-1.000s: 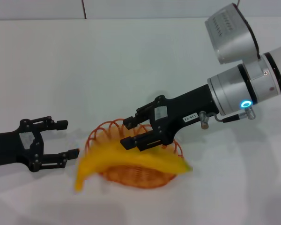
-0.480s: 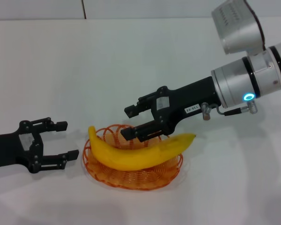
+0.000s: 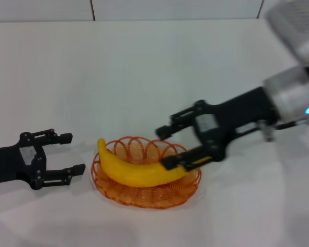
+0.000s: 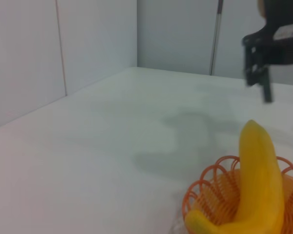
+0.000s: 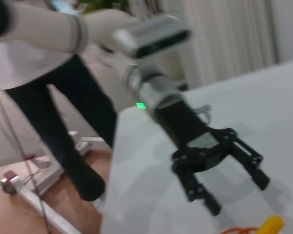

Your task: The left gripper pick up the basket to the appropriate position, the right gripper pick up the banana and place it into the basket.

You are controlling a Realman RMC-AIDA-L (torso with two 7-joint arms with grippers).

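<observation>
The banana (image 3: pixel 136 170) lies in the basket (image 3: pixel 144 193). It stretches across the basket from side to side, and its tip on my left pokes up over the looped rim. The orange basket sits flat on the white desk (image 3: pixel 144 67).

My right gripper (image 3: pixel 171 146) is at the right side of the basket, over the rim. Its two fingers are spread apart. The lower finger (image 3: pixel 188 160) is up in the air, well above the right end of the banana. The upper finger is up in the air, away from the banana. It pinches nothing.

My left gripper (image 3: pixel 69 152) is low over the desk, just beside the basket on its left. Its fingers are spread wide too, and nothing is between them. It does not touch the basket.

From my left wrist, I see the banana (image 4: pixel 256 185) resting in the basket (image 4: pixel 210 192), with my right gripper (image 4: pixel 259 68) above and behind it.
</observation>
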